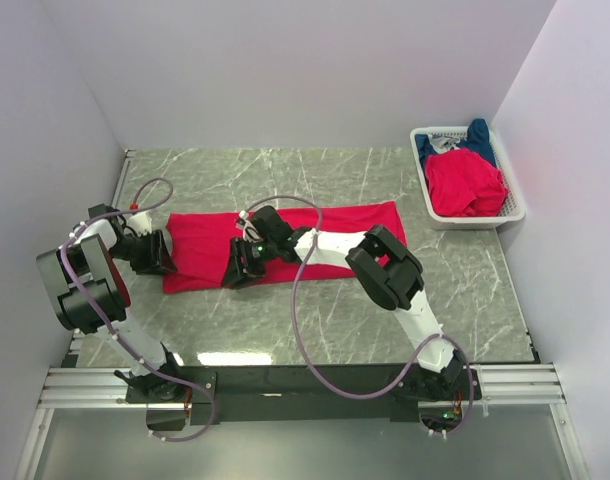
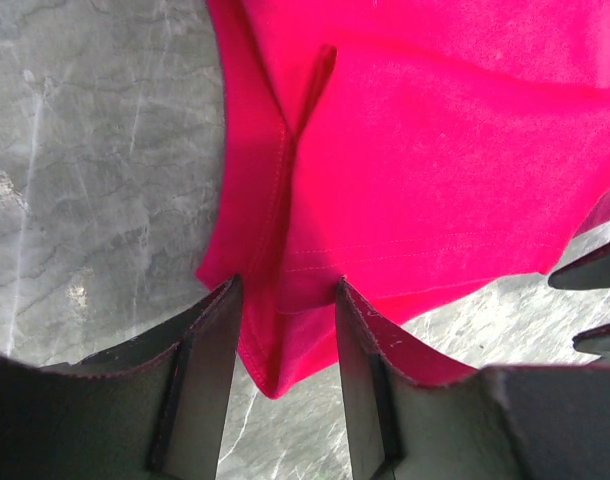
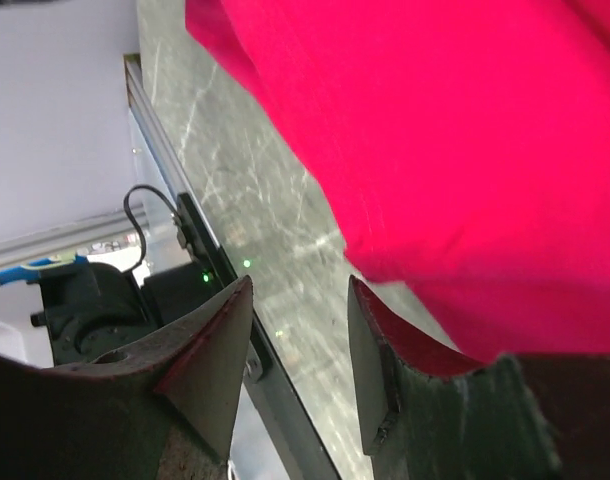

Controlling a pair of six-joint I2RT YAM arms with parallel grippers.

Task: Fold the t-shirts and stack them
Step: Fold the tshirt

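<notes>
A bright red t-shirt [image 1: 325,235] lies as a long folded strip across the middle of the table. My left gripper [image 1: 163,252] is at its left end. In the left wrist view the gripper [image 2: 285,300] is open, and the shirt's [image 2: 435,150] near corner lies between the fingers [image 2: 210,350]. My right gripper [image 1: 240,268] is at the strip's near edge, left of the middle. In the right wrist view it [image 3: 300,290] is open with bare table between its fingers, and the shirt's [image 3: 465,130] edge is just beyond and over the right finger [image 3: 385,350].
A white mesh basket [image 1: 421,170] stands at the back right against the wall. It holds a dark blue shirt [image 1: 477,135] and a crumpled red shirt [image 1: 465,185]. A metal rail [image 1: 285,378] runs along the table's near edge. White walls enclose three sides.
</notes>
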